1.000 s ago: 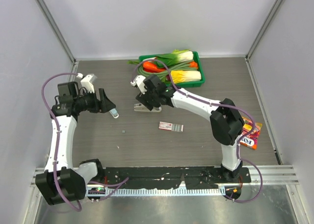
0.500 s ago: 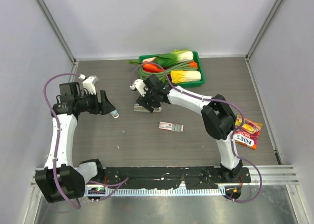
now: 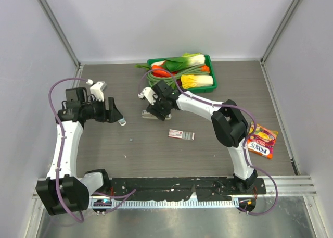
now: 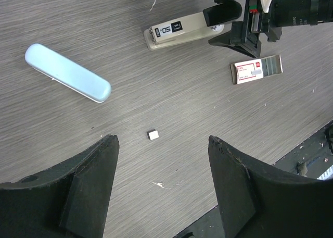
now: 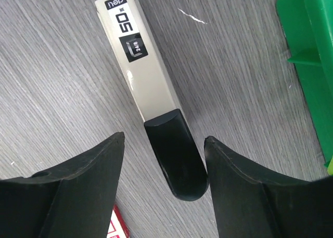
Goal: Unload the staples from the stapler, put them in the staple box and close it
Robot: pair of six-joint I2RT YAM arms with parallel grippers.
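Note:
The pale-blue stapler (image 3: 121,122) (image 4: 67,72) lies flat on the table. My left gripper (image 3: 115,114) (image 4: 162,140) hovers open close by and holds nothing. Beneath its fingers lies one tiny grey bit of staples (image 4: 153,135) (image 3: 131,139). My right gripper (image 3: 157,111) (image 5: 164,139) is open, with a jaw on each side of the black end of a beige bar (image 5: 143,71) (image 4: 179,29) printed "50" and "24/6". Neither jaw touches the bar.
A small red-and-white box (image 3: 181,135) (image 4: 256,70) lies in front of the beige bar. A green tray (image 3: 213,76) (image 5: 307,40) of vegetables stands at the back. A snack packet (image 3: 260,141) lies at the right, beside the right arm.
My left gripper has barely moved and still hovers near the pale-blue stapler. The right arm's elbow has folded leftward while its gripper stays over the beige bar.

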